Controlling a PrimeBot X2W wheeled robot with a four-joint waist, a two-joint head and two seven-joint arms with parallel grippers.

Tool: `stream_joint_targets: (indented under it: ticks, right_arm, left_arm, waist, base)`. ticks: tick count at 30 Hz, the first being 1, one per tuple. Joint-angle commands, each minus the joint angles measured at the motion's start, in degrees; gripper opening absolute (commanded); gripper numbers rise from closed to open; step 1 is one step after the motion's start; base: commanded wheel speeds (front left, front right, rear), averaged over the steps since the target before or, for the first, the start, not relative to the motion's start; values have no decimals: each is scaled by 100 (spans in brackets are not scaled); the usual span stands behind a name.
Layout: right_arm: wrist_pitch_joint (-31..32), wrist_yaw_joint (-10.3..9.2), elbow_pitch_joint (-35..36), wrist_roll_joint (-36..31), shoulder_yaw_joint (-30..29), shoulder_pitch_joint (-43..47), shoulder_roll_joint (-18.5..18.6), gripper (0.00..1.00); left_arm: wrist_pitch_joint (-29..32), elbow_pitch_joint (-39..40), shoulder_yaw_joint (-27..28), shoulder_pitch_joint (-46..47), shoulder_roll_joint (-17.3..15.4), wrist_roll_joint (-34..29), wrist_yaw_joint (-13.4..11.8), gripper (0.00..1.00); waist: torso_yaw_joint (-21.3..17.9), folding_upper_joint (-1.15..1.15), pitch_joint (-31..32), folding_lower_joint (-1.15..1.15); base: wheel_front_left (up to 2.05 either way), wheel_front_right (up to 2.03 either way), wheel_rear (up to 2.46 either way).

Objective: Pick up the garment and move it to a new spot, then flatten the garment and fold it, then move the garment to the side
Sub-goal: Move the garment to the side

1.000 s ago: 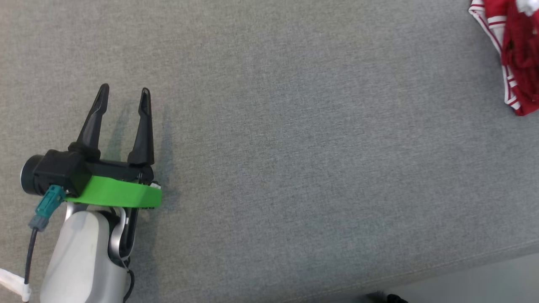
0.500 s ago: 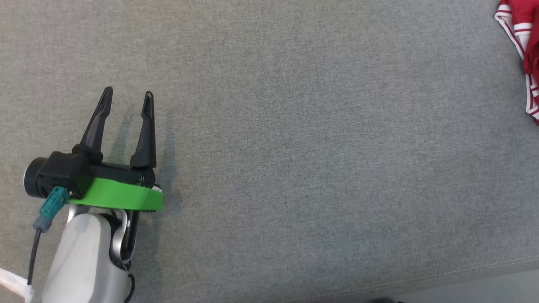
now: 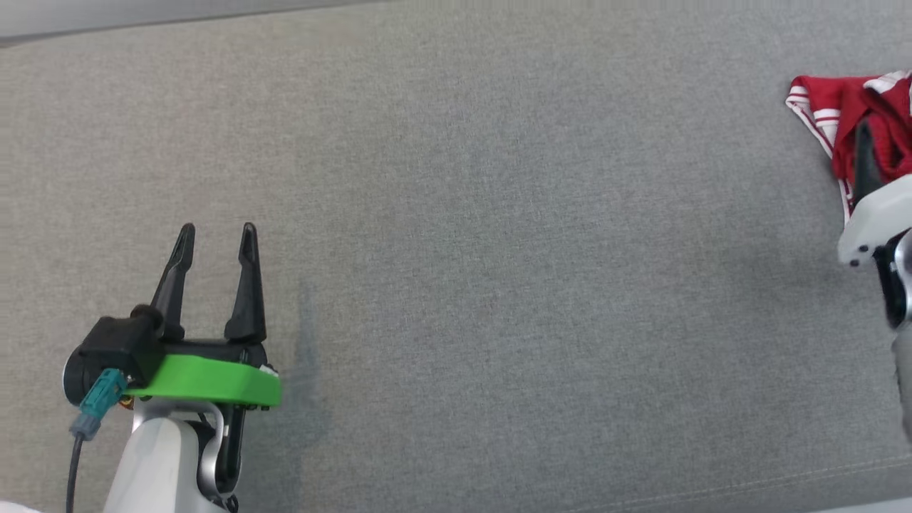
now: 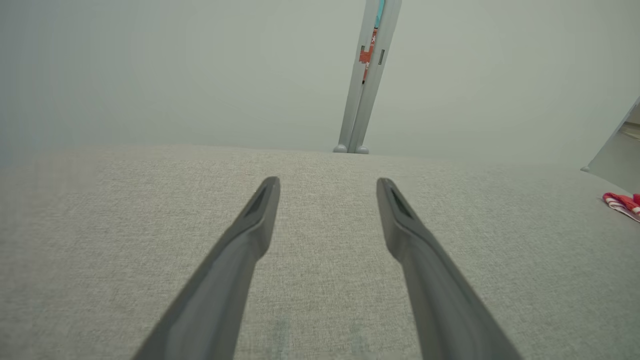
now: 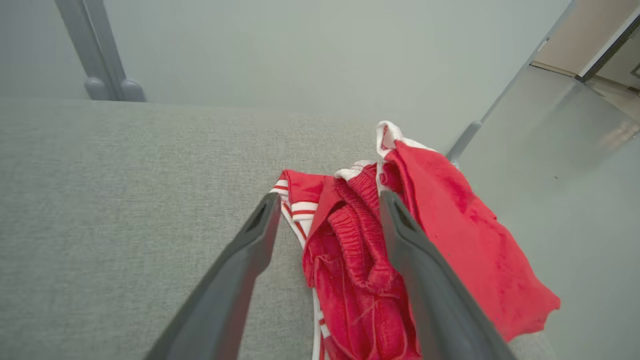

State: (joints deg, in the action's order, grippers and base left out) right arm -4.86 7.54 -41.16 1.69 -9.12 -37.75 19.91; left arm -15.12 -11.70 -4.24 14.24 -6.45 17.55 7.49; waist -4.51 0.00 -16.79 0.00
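Note:
The garment (image 5: 440,225) is red with white striped trim and lies crumpled at the right end of the grey fabric surface (image 3: 499,249), one part draped over that end. My right gripper (image 5: 330,200) stands open just above it, its fingers on either side of a bunched red fold. In the head view the garment (image 3: 837,107) sits at the right edge, with one dark right finger (image 3: 864,160) and the pale wrist in front of it. My left gripper (image 3: 217,231) is open and empty over bare fabric at the lower left. The garment (image 4: 622,202) also shows far right in the left wrist view.
The surface's far edge (image 3: 71,32) runs along the top left, and a seam (image 3: 748,484) marks its front edge. A grey post (image 4: 367,75) stands behind the surface. Smooth pale floor (image 5: 575,200) lies beyond the right end.
The head camera has moved, so the far edge now shows at the top. The right arm's wrist and a finger have come into view beside the garment. The left gripper stays open.

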Motion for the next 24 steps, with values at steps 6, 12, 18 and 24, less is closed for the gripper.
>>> stream_joint_targets:
  ticks: [6, 12, 18, 24]
  right_arm:
    - [-320, -11, 1228, 542, 101, 1268, -403, 100]
    - [-589, -11, 2148, 413, 335, 2190, -815, 100]
    - [-606, -11, 2459, 318, 603, 2738, -1136, 100]
    - [-518, -11, 2675, 263, 644, 3050, -1298, 100]
  left_arm:
    - [1, -106, 151, -374, 68, 14, -3, 100]
    - [1, -335, 276, -630, 136, 49, -3, 100]
    - [1, -532, 322, -844, 187, 34, -3, 100]
    - [1, -739, 335, -952, 217, -20, -3, 100]
  waist:
    - [225, 0, 866, 0]
    - [262, 0, 1268, 0]
    - [328, 0, 1592, 0]
    - [422, 0, 1742, 0]
  base:
    - [0, 0, 0]
    - [0, 0, 0]
    - [0, 0, 0]
    - [0, 0, 0]
